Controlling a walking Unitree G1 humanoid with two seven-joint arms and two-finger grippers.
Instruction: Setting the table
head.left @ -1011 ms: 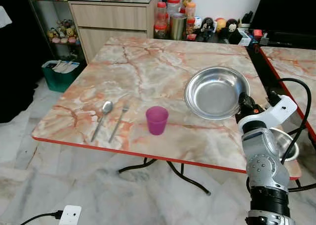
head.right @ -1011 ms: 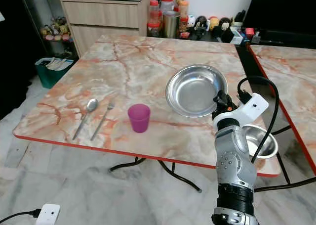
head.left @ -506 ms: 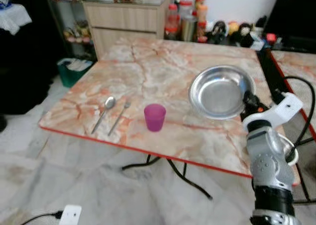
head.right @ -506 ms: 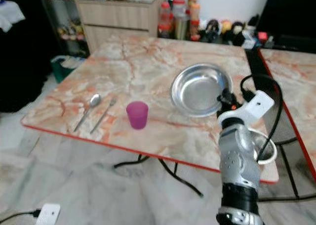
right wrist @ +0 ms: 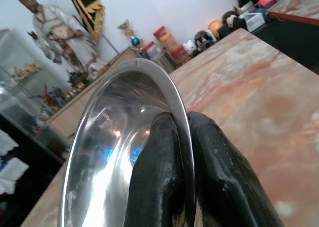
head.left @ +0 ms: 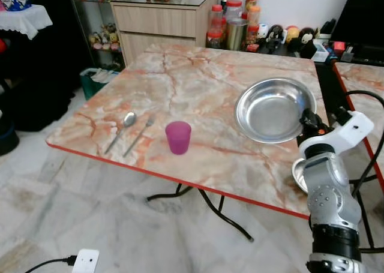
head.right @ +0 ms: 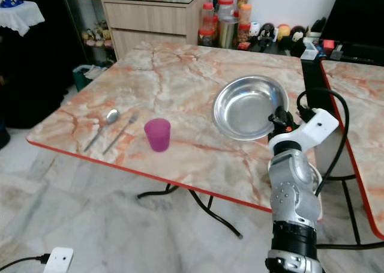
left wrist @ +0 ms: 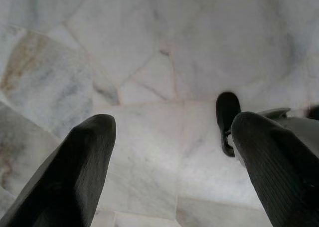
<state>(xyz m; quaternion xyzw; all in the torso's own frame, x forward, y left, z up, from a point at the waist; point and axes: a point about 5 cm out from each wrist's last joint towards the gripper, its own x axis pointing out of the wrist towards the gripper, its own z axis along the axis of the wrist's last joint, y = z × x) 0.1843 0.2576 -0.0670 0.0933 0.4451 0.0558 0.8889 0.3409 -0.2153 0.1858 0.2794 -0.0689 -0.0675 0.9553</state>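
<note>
Steel bowl (head.left: 273, 109) rim pinched in right gripper (right wrist: 180, 152), above table (head.left: 180, 87)

The table (head.left: 198, 93) is showing a pink-and-cream marble pattern with orange veins and a red edge. On it, a magenta cup (head.left: 178, 137) is standing beside a silver spoon (head.left: 122, 129) and fork (head.left: 138, 136), and a shiny steel bowl (head.left: 273, 110) is gleaming between black fingers (right wrist: 159, 187).
</note>
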